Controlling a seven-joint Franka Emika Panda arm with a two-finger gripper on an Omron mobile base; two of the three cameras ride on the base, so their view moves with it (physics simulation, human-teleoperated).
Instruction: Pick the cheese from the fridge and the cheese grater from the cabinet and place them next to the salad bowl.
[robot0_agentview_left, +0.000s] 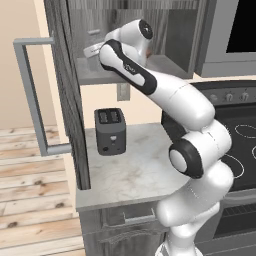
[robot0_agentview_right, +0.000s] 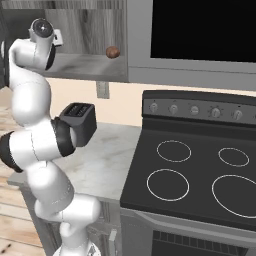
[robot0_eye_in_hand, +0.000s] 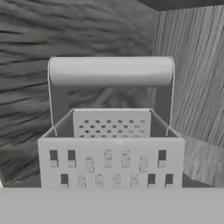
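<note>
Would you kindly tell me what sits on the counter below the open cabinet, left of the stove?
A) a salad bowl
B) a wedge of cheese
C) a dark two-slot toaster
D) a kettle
C: a dark two-slot toaster stands on the pale marbled counter, beneath the open cabinet and left of the stove.
</note>
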